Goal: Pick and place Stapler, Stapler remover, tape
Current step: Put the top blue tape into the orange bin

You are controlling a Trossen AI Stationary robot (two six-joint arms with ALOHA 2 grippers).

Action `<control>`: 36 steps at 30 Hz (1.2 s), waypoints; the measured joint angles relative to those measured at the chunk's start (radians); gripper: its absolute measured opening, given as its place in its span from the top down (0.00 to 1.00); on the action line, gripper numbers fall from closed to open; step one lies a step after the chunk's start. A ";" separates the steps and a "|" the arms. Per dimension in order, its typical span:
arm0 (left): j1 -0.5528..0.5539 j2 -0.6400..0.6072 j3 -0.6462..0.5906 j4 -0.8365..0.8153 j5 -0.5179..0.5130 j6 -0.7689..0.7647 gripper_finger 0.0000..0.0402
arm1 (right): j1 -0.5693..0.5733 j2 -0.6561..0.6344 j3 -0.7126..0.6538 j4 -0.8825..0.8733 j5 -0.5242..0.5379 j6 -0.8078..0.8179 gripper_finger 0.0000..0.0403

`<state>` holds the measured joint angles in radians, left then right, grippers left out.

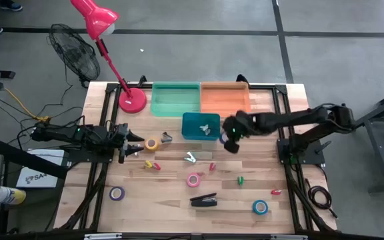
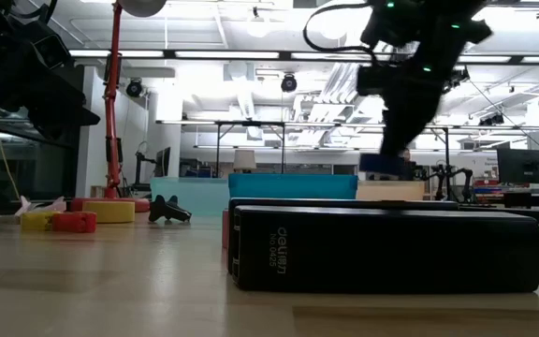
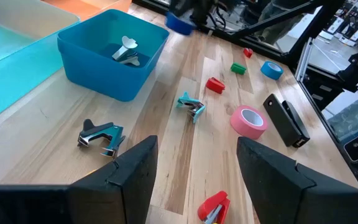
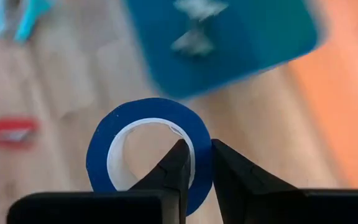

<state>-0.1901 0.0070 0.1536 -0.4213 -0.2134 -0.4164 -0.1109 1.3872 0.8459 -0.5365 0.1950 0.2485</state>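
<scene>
My right gripper (image 1: 230, 141) hangs beside the small teal bin (image 1: 193, 133), shut on a blue tape roll (image 4: 148, 152), which is lifted off the table. A silvery stapler remover (image 3: 126, 51) lies in that bin. The black stapler (image 1: 204, 199) lies flat near the table's front edge. Yellow (image 1: 152, 144), pink (image 1: 194, 179) and purple (image 1: 117, 193) tape rolls lie flat on the wood. A dark stapler remover (image 3: 101, 135) and a teal one (image 3: 191, 106) lie ahead of my left gripper (image 3: 197, 180), which waits open at the table's left. My right gripper pinches the wall of the blue roll (image 4: 202, 146) between its two fingers, one finger (image 4: 178, 165) inside the hollow core and the other (image 4: 229, 168) outside. The fingers slant down from the table's right. The roll is lifted clear of the table.
A green bin (image 1: 176, 98) and an orange bin (image 1: 225, 97) stand at the table's far edge, with a red desk lamp's base (image 1: 132, 101) to their left. Small red and green staplers and a light-blue tape roll (image 1: 260, 207) lie scattered on the wood.
</scene>
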 joint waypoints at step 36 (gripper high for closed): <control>0.000 0.000 0.000 0.000 0.000 0.000 0.46 | -0.662 0.215 0.113 0.000 -0.079 -0.255 0.88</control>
<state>-0.1898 0.0067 0.1535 -0.4210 -0.2134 -0.4164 -0.7725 1.6019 0.9592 -0.5365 0.1158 -0.0064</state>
